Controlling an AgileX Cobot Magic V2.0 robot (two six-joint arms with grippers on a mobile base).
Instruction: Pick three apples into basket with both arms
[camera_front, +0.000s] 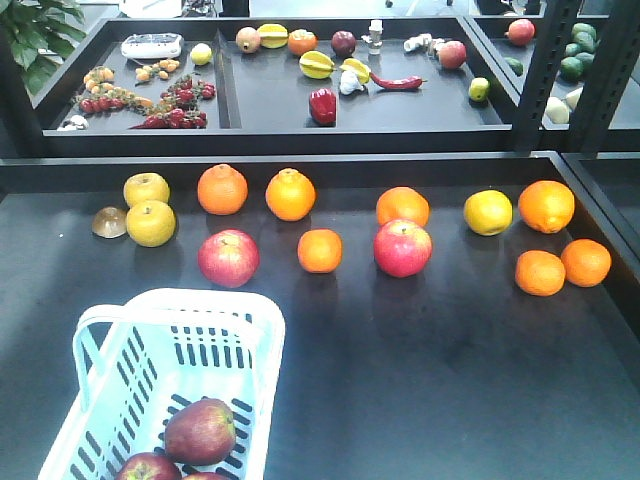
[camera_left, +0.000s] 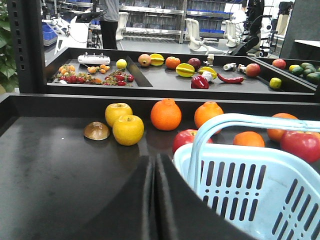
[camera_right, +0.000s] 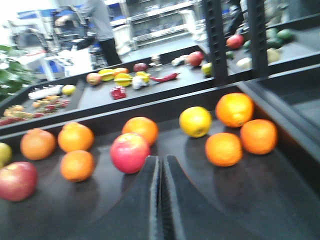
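3 dark apples (camera_front: 200, 431) lie in the basket (camera_front: 110, 400); firm, smooth, weighty, best gripped across their widest part. the left gripper (camera_left: 155, 172) and right gripper (camera_right: 161, 172) both have jaws pressed together, empty.

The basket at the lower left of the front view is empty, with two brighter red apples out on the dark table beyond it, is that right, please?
Not quite: the basket is not empty. The exterior front-facing view shows dark maroon apples lying on its slotted bottom, one in full and two more cut off by the picture's lower edge. The rest holds: two brighter red apples sit on the table beyond it.
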